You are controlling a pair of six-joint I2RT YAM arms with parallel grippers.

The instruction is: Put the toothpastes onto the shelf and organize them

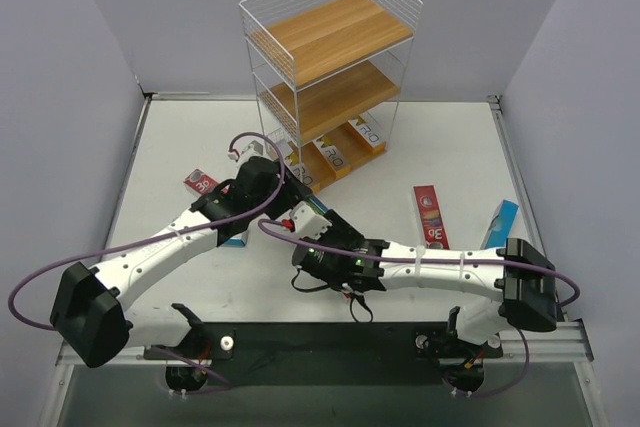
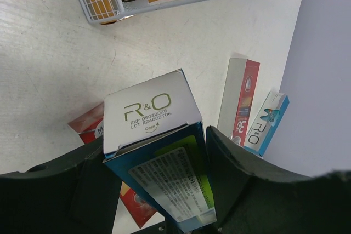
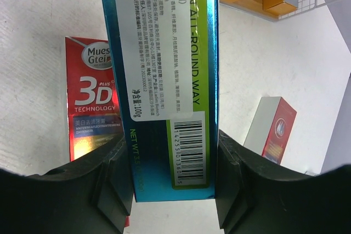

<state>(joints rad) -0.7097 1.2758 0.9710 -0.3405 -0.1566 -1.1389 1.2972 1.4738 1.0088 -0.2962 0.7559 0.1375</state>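
Right, both arms are reaching in over the white table [image 1: 450,147], wrists close together near its middle. The left gripper [image 2: 153,141] is clenched on a teal-blue carton with a white "R&O" end flap [image 2: 148,113], a finger on each long side and the flap end poking out past the fingertips. The right gripper [image 3: 171,138] is clamped on a teal-blue carton with a green stripe and a barcode [image 3: 164,53]. It grips at the barcode end, and the rest runs off toward twelve o'clock. One shared carton or two? One, shared.

At nine o'clock of that barcode carton, a red "3D" carton [image 3: 96,108] lies flat on the table. The tall white-wire shelf with wooden boards [image 1: 330,32] stands at twelve o'clock, with orange-and-white cartons [image 1: 340,152] side by side on its lowest board. Out at three o'clock, a long red carton [image 1: 430,215] and a teal-and-white carton [image 1: 500,222] lie apart.
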